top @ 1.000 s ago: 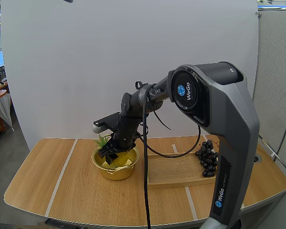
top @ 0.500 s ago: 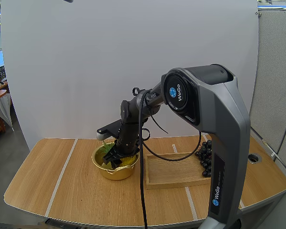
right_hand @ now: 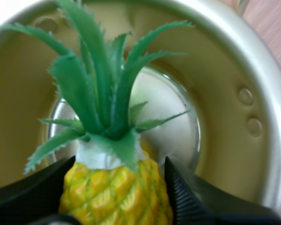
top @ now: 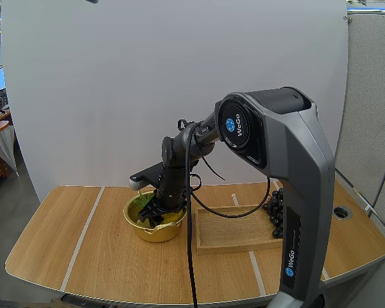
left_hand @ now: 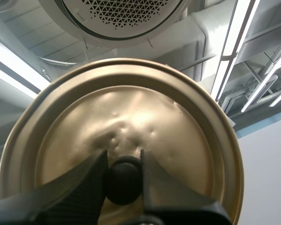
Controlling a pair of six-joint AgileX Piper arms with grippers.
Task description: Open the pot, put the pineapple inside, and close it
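Worktop (top: 83, 256) of pale wood, carrying all items. The right arm (top: 295, 167) reaches forward and down to the pot. A wooden tray (top: 234, 234) lies just beside the pot, on its right. The gold pot (top: 155, 232) stands open, with the right jaws lowered into its mouth.

The lid (left_hand: 131, 122) is off the pot and is held up by the left jaws, which are closed on its black knob (left_hand: 124, 180). It appears to be thin metal, so probably light but slick, and the knob is the sensible hold.

The pineapple (right_hand: 117, 192) is inside the pot, its leafy crown pointing across the shiny floor toward the far wall. The right jaws pinch its yellow body from both sides. It looks like a moulded model (likely light and stiff), and its knobbly rind should resist slipping. The body is the sound place to grip; the thin leaves would probably bend. A bunch of dark grapes (top: 276, 215) sits at the tray's far right end.

Not resolved: whether the pineapple rests on the pot floor, since its lower end is cut off; and the pot's interior in the high view, which the wrist covers.
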